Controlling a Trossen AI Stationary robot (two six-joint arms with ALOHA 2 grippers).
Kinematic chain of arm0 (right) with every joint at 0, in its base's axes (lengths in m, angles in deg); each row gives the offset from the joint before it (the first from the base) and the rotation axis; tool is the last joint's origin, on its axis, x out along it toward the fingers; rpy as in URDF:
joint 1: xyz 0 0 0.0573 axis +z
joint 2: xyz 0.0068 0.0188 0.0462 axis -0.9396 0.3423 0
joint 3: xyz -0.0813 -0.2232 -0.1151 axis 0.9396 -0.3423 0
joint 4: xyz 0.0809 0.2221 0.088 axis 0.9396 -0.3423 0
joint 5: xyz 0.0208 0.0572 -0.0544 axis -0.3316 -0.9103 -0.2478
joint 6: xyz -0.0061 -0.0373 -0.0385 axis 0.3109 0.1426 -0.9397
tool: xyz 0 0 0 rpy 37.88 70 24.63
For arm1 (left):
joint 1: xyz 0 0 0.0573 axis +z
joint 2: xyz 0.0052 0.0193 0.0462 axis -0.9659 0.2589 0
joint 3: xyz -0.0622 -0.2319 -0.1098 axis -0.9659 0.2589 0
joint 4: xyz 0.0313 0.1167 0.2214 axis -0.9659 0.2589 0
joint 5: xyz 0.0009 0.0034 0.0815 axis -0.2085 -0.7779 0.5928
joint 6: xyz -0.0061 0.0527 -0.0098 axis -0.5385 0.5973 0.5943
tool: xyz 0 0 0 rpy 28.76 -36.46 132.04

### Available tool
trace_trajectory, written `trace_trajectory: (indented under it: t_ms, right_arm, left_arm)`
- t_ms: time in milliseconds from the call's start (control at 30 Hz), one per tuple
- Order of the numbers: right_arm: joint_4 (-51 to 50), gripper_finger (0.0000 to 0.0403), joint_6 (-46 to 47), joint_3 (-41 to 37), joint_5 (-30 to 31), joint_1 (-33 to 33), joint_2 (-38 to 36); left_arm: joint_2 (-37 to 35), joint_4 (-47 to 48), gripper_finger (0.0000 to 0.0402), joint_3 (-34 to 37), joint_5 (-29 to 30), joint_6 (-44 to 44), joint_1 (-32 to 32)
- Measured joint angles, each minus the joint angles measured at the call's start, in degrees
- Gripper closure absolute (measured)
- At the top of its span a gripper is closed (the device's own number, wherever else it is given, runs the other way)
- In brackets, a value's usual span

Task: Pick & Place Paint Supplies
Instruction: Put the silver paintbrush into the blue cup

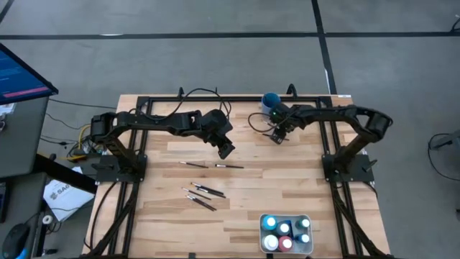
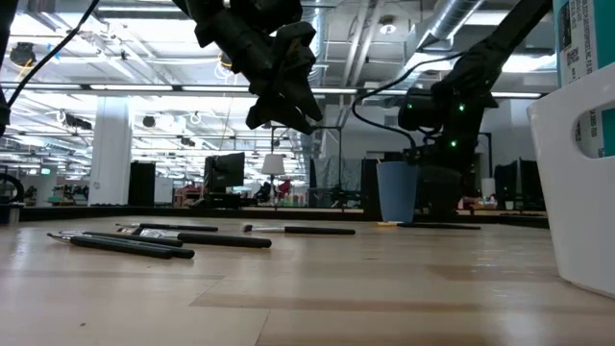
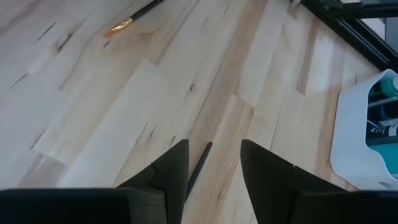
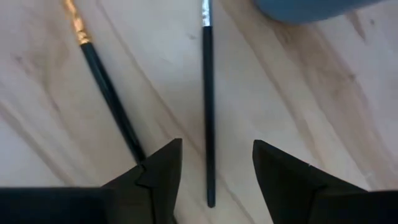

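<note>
Several thin dark paintbrushes lie flat on the wooden table, two in a row and a loose group nearer the front. My left gripper hangs open above the table, and one brush shows on the wood between its fingers. My right gripper is open and low beside the blue cup. Its fingers stand on either side of a pale-tipped brush, with a second brush beside it. Paint bottles stand in the white tray.
The white tray sits at the near edge right of centre and looms at the right of the low view. The blue cup stands near the far edge. Black frame rails run along both sides. Bare wood lies mid-table.
</note>
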Motion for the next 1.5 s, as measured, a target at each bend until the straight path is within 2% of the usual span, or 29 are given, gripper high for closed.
trace_trajectory:
  t_ms: [433, 500, 633, 667, 967, 1067, 1300, 1500]
  right_arm:
    - [0.3, 0.0232, -4.9, -1.4, -4.6, -3.1, 3.3]
    - [-0.1, 0.0264, -4.2, -1.5, -4.9, -3.0, 2.8]
    - [-1.5, 0.037, -3.6, -1.6, -5.5, -2.9, 1.4]
    - [-2.2, 0.0386, -3.6, -1.7, -5.4, -2.9, 1.2]
    - [-4.2, 0.0397, 1.4, -1.9, -7.5, 1.0, 0.0]
    - [-4.2, 0.0401, 4.0, -2.3, -10.2, 2.4, -2.5]
    - [-3.3, 0.0403, 9.1, -2.1, -11.0, 4.1, -10.9]
    - [1.1, 0.0403, 14.1, -2.1, -11.8, 8.3, -17.1]
  left_arm:
    - [0.0, 0.0, 0.0266, 0.0, 0.0, -1.2, 0.0]
    - [0.0, 0.0, 0.0266, 0.0, 0.0, -1.4, 0.0]
    - [0.0, 0.0, 0.0266, 0.0, 0.0, -1.4, 0.0]
    - [0.0, 0.0, 0.0266, 0.0, 0.0, -1.4, 0.0]
    - [0.0, 0.1, 0.0266, 0.0, -0.6, -1.5, 0.0]
    - [0.0, 0.0, 0.0266, 0.0, -0.6, -2.4, -0.2]
    - [0.0, -1.9, 0.0266, 0.0, -0.5, -2.5, -0.2]
    - [0.0, -9.2, 0.0266, 0.0, 5.6, -1.2, -0.4]
